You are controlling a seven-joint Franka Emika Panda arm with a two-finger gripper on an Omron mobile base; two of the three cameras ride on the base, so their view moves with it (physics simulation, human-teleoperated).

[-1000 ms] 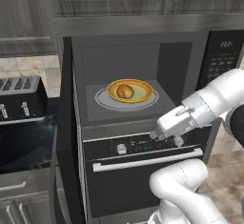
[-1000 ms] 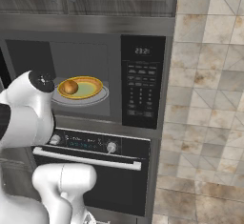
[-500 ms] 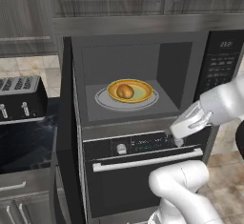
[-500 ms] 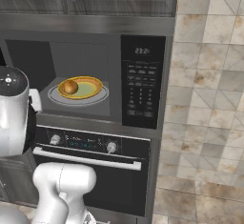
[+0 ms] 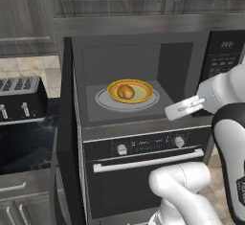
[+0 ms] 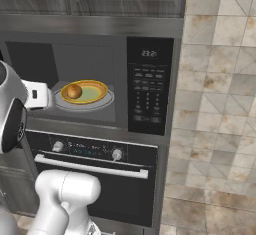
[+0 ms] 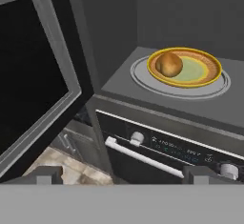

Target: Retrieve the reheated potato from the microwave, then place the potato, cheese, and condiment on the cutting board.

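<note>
We see the microwave (image 5: 143, 71) with its door (image 7: 33, 80) swung wide, standing off to one side of our gripper (image 7: 121, 173), leaving an open path ahead to the cavity. The potato (image 7: 168, 64) sits on a yellow plate (image 7: 209, 70) on the turntable (image 7: 143, 77), ahead of and above the jaws, well apart. The oven handle (image 7: 143, 156) lies well below the fingertips (image 7: 45, 174). The jaws are spread wide, holding and touching nothing.

Base cams flank microwave (image 5: 139, 75); hand cam closer, lower-left.
</note>
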